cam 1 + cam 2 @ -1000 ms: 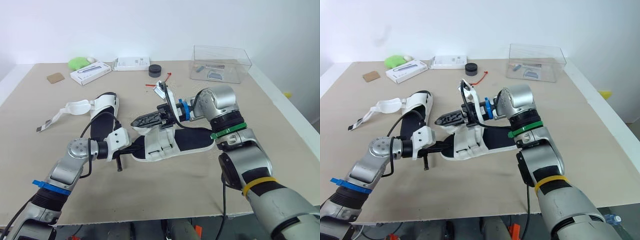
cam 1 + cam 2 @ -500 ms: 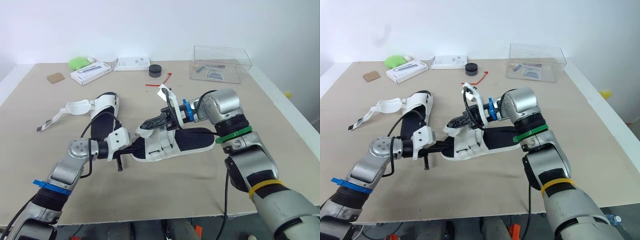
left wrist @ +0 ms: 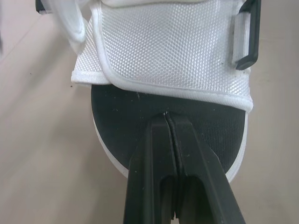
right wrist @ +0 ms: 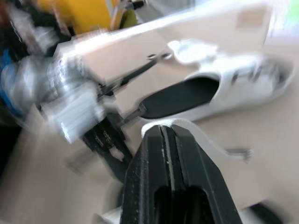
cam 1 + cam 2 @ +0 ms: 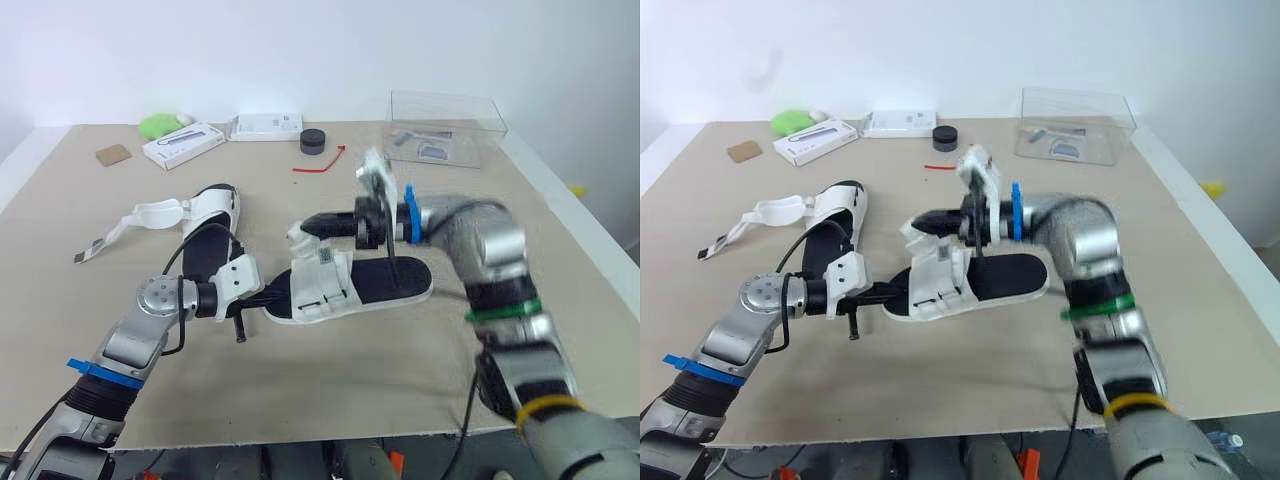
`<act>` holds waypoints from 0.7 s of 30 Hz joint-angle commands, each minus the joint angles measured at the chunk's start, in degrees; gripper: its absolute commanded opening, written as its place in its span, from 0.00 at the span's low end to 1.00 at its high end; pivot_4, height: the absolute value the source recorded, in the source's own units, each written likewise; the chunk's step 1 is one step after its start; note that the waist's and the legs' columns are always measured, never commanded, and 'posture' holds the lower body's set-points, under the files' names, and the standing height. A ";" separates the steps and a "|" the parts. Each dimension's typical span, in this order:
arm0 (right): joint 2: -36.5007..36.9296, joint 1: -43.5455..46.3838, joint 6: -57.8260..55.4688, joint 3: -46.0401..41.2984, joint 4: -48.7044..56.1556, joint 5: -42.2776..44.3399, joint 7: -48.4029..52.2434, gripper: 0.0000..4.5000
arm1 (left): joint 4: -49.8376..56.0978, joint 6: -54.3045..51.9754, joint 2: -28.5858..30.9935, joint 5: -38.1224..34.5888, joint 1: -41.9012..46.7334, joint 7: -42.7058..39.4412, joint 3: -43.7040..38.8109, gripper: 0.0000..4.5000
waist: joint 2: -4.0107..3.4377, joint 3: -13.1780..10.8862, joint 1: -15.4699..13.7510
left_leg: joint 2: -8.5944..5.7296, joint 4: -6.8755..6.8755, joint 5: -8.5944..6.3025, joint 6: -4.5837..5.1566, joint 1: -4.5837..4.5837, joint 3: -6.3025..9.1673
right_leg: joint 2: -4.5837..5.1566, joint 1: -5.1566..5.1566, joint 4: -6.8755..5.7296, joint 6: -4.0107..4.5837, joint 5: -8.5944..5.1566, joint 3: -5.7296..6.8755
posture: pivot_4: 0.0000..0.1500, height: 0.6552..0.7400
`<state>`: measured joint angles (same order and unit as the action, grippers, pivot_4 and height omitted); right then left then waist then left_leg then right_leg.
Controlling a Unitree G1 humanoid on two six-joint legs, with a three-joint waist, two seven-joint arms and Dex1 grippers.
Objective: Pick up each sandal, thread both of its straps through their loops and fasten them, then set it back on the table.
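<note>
Tabletop (image 5: 330, 370) — beige, matte — under white wall (image 5: 300, 50)

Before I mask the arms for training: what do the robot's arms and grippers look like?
Both arms are silver-grey, with black two-finger grippers: left gripper, right gripper. The left arm has a blue band, white wrist block and looping black cable. The right arm has a green band, yellow band and blue wrist ring.

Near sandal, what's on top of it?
The shut left gripper rests on the toe of the sandal. The right gripper holds its white strap lifted over the upper. Whatever lies under the sole is hidden.
</note>
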<state>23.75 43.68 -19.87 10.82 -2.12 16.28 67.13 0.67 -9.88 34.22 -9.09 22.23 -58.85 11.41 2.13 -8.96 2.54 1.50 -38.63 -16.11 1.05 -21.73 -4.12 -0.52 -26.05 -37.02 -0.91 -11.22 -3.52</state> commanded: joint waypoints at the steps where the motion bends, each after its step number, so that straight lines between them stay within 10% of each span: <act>1: 0.30 -0.93 36.79 2.39 -0.65 -8.56 2.27 0.02 | -2.03 -0.96 0.37 1.47 -0.42 0.43 0.63 0.00 | -0.02 -0.03 0.15 | 0.00 0.00 0.00 -0.01 0.01 -0.05 | 0.00 0.00 0.00 0.00 0.00 -0.03 | 1.00 0.84; 11: 3.24 8.11 97.17 4.03 -29.34 -41.91 -17.03 0.02 | -2.66 -0.84 -0.40 1.49 -0.05 0.48 0.88 0.00 | 0.07 -0.08 0.18 | 0.04 -0.01 0.11 -0.09 0.47 -0.52 | -0.09 0.16 -0.07 0.15 0.22 -0.49 | 1.00 0.84; 21: 3.44 13.37 105.11 -4.04 -30.91 -70.98 -50.36 0.02 | -2.09 -1.12 -0.60 1.43 -0.53 0.56 0.86 0.00 | 0.07 -0.07 0.16 | 0.02 -0.01 0.14 -0.14 0.46 -0.52 | -0.05 0.16 -0.13 0.56 0.35 -0.62 | 1.00 0.84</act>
<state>26.97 55.09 85.23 9.64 -35.64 -51.37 23.95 -0.59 -10.00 33.33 -9.01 22.69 -58.75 11.39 2.20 -9.04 2.70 1.52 -38.64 -15.96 0.88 -21.26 -4.65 -0.58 -25.90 -37.15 -0.34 -10.87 -4.16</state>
